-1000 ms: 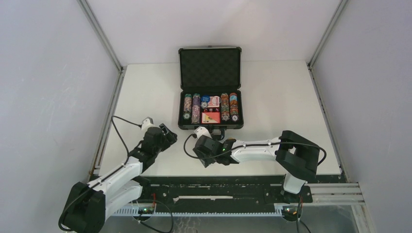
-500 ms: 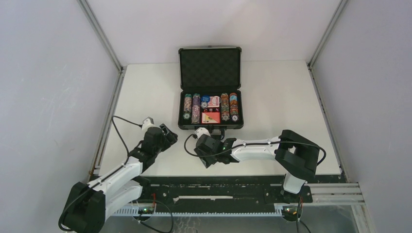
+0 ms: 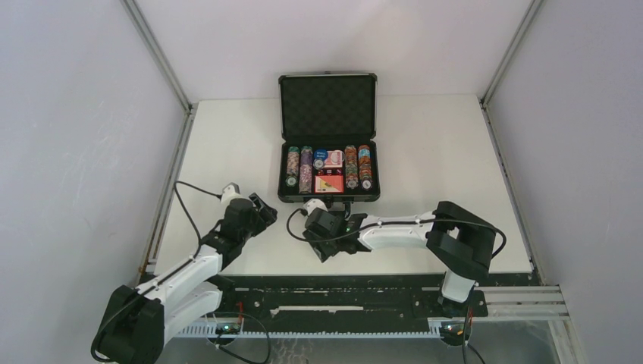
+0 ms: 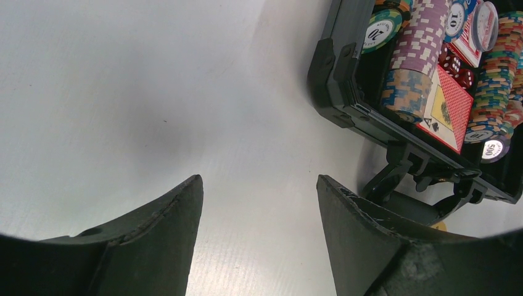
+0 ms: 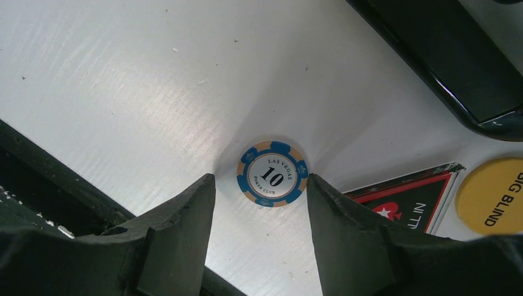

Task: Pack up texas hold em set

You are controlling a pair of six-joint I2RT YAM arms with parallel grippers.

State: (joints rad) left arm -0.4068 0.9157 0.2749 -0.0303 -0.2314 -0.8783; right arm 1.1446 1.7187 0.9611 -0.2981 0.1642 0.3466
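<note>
Tabletop [image 3: 227, 152] white, matte; pale walls [image 3: 76, 114] enclose; open briefcase [image 3: 327, 106] rear-centre.

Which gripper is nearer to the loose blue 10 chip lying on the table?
Right. The right gripper is at the chip, its open fingers framing it; the left gripper is off by the case, at its near left corner.

Top external: high above the near edge, looks down on the whole table [image 3: 227, 152]. Left wrist: low, close, faces the briefcase [image 4: 328, 68] corner also seen from above. Right wrist: points down, very near a chip [image 5: 272, 173].
</note>
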